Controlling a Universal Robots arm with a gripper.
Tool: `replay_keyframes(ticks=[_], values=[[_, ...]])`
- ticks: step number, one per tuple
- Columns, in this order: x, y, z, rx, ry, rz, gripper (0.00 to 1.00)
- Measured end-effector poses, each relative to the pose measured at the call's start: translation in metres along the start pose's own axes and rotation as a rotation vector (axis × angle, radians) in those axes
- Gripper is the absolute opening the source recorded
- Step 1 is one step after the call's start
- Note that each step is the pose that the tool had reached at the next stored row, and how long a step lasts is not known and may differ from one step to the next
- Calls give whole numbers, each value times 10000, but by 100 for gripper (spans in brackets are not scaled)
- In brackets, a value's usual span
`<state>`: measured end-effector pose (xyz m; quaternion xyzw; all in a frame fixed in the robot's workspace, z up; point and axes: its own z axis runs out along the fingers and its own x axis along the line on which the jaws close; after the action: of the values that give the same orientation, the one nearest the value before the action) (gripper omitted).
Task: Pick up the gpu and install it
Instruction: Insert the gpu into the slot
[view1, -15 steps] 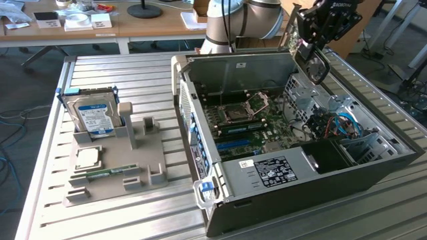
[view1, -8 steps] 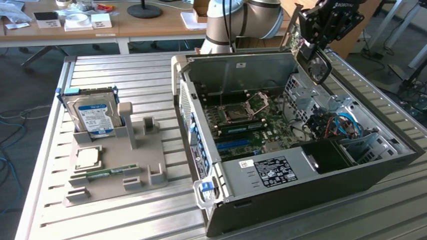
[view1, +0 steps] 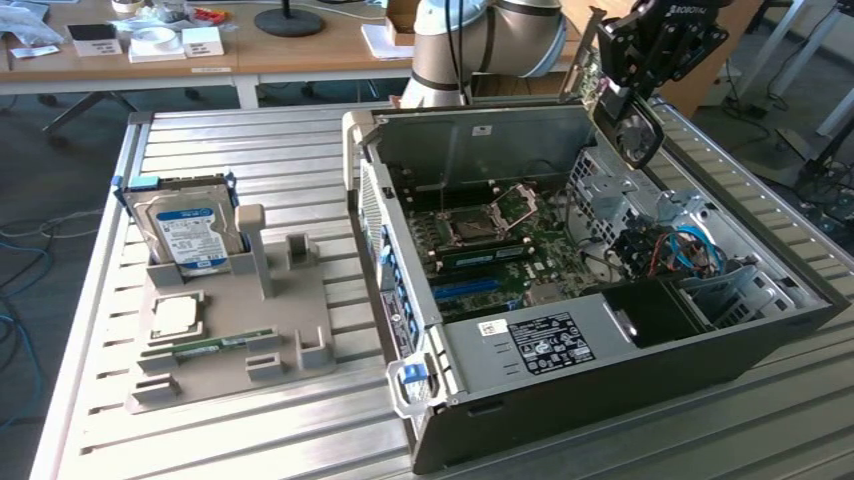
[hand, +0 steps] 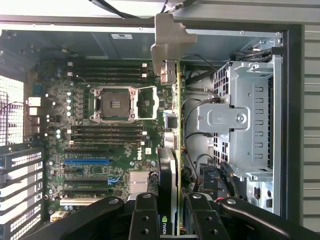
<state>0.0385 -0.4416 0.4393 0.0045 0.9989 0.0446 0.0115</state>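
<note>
The open computer case (view1: 601, 390) lies on its side, motherboard (hand: 100, 125) exposed. The gpu (hand: 167, 165) hangs above it, clear of the board, pinched edge-on in the gripper (hand: 172, 200). In my judgement, you should square the card to the blue slot (hand: 86, 161), with the bracket toward the rear panel.

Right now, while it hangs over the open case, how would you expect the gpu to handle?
The gpu looks stiff: a flat board held edge-on in the gripper. Its black cooler likely weights one face, so it may twist. Thin, probably fragile.
</note>
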Motion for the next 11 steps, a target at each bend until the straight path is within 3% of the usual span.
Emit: replay_keyframes(ticks=[6, 11], values=[[1, 0, 0, -4, 19, -209, 27], [1, 0, 4, -18, 71, -792, 27]])
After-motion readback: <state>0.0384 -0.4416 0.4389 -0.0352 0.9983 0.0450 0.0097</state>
